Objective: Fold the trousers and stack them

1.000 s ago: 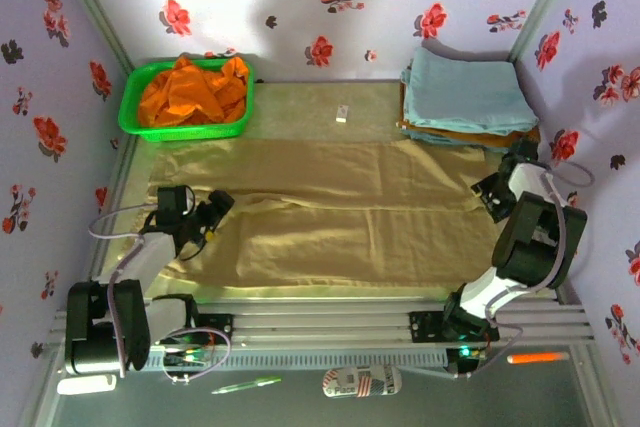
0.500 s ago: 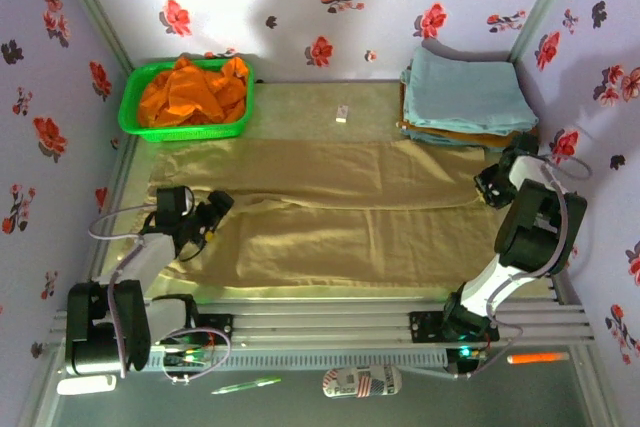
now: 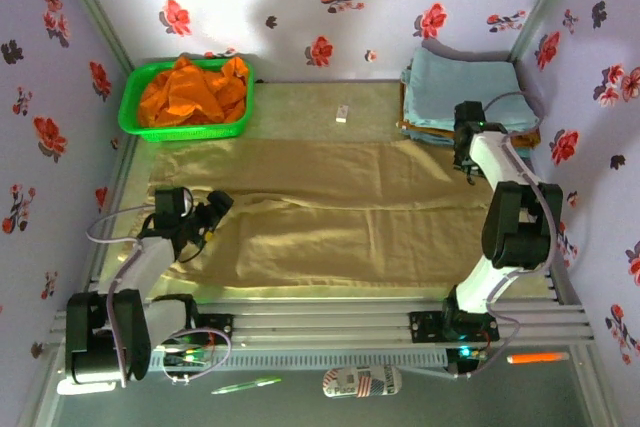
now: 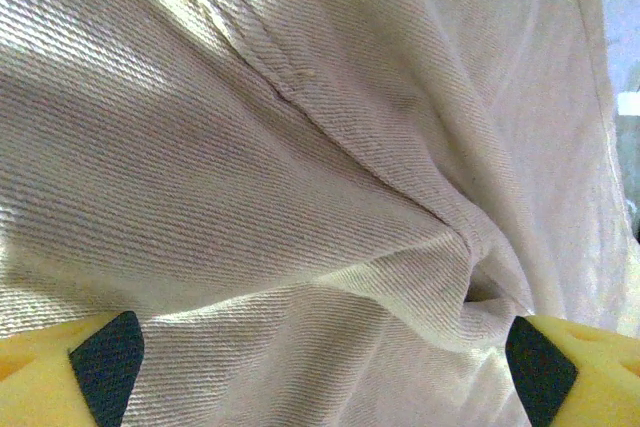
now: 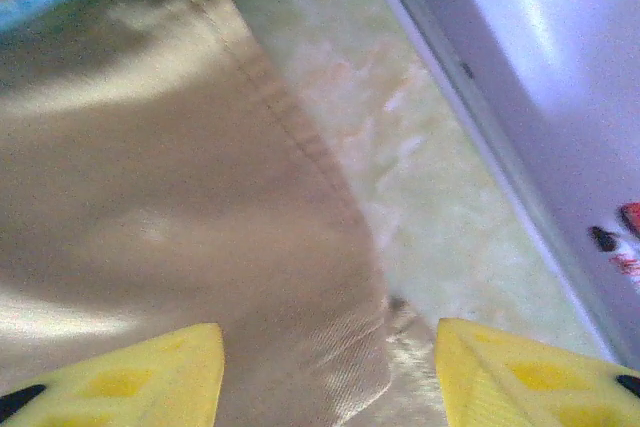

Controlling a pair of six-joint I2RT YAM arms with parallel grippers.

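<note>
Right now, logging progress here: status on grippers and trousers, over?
Open left gripper low over trousers, left end. Open right gripper at their far right edge. Trousers flat, unfolded. Nearby: folded stack.

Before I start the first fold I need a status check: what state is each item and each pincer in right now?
trousers: spread flat on the table, unfolded.
left pincer: open, over the trousers' left end.
right pincer: open, at the trousers' far right corner.
orange garment: crumpled in the green basket.
folded cloths: stacked, far right corner.
</note>
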